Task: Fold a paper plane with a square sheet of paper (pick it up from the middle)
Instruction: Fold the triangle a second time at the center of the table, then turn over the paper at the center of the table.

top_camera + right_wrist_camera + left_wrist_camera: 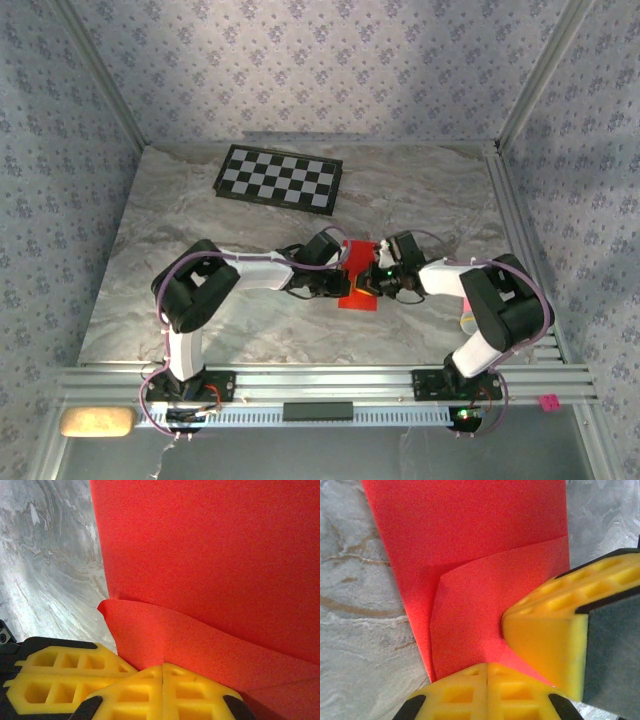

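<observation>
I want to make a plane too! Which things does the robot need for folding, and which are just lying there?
For the job: red paper, left gripper, right gripper.
Just lying about: checkerboard, tan pad by the front rail.

Patterned blue-grey walls point(300, 60) (3 sides) enclose a grey marbled table point(420, 190) bearing a checkerboard point(280, 178).

Robot arms, two: left arm point(195, 290), right arm point(500, 305).
Grippers, two, one per arm: left gripper point(487, 670), right gripper point(163, 672).
Yellow fingers point(460, 695), two on each gripper.
One square sheet of paper point(358, 295), bright red, partly folded.
One checkerboard point(280, 178), black and white.
One table point(150, 270), marble-patterned.
One tan oblong pad point(97, 421) at the near left corner.
One small pink tag point(547, 402) by the right rail.
</observation>
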Controlling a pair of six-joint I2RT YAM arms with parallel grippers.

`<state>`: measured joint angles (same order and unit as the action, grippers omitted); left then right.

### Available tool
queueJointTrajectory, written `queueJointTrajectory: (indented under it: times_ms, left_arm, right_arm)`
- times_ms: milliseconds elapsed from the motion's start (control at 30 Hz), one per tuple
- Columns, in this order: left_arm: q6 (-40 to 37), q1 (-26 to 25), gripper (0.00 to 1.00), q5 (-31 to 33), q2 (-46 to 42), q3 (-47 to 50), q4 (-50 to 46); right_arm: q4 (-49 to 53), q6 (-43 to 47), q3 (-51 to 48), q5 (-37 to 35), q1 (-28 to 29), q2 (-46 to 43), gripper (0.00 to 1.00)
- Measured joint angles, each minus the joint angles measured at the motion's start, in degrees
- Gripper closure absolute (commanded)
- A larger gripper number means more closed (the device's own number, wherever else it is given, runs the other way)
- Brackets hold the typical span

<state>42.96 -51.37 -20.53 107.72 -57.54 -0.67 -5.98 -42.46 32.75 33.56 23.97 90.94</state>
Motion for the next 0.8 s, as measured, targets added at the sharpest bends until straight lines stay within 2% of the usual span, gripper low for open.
queueJointTrajectory:
  times_ms: [467, 567, 667, 800]
  left_arm:
    - [0.55, -0.09, 1.00, 0.00, -0.11, 0.92, 1.84]
    - [1.77, -0.28, 1.00, 0.44, -0.35, 1.40, 2.54]
    - [3.93, -0.94, 0.95, 0.76, -0.76, 2.51, 4.33]
    - [5.81, -2.47, 0.92, 1.60, -1.79, 3.72, 5.14]
  right_arm:
    - [-1.14, -0.15, -1.09, 1.38, -12.94, -0.33, 1.00]
    - [-0.37, -0.15, -1.09, 0.44, -12.96, -1.95, 0.99]
    - [2.08, 0.26, -1.07, -0.94, -11.56, -6.19, 0.98]
    - [6.97, 0.85, -1.01, -3.52, -9.16, -11.52, 0.92]
